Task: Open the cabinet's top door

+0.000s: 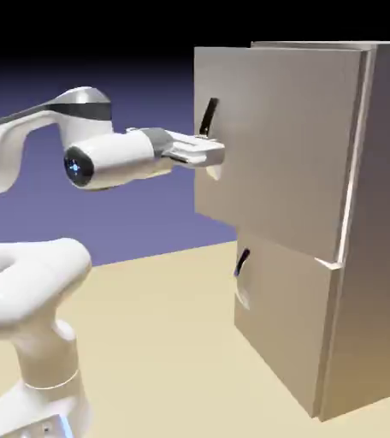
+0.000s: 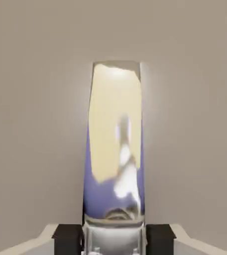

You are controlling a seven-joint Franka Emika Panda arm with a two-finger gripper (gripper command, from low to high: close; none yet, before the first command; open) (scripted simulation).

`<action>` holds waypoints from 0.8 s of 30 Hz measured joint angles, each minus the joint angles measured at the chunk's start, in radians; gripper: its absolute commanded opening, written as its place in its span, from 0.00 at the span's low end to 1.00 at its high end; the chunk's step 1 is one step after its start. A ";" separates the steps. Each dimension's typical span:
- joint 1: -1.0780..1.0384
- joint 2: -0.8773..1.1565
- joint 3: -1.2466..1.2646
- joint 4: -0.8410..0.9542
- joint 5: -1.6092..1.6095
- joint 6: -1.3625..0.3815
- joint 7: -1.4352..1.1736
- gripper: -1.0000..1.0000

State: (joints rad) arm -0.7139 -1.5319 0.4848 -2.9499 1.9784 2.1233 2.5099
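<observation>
Now your fingers (image 2: 68, 239) are clamped nearly shut on the handle (image 2: 115, 144), which fills the hand view's middle as a glossy bar. Outward, the gripper (image 1: 214, 154) reaches level to the top door (image 1: 284, 145) of the cabinet (image 1: 387, 239), upper right in the exterior view. Grasp looks complete; the door is already partly open. Next, pull back along its arc, keeping the grip square.
</observation>
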 measured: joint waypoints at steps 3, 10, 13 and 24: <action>0.008 0.003 -0.109 -0.024 -0.089 -0.077 -0.025 0.00; 0.003 0.052 -0.362 -0.039 -0.304 -0.251 -0.090 0.00; -0.001 0.094 -0.471 -0.027 -0.401 -0.327 -0.122 0.00; 0.064 0.382 -0.870 0.134 -0.770 -0.637 -0.271 0.00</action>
State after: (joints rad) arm -0.6500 -1.1499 -0.3849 -2.8157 1.2087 1.4862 2.2392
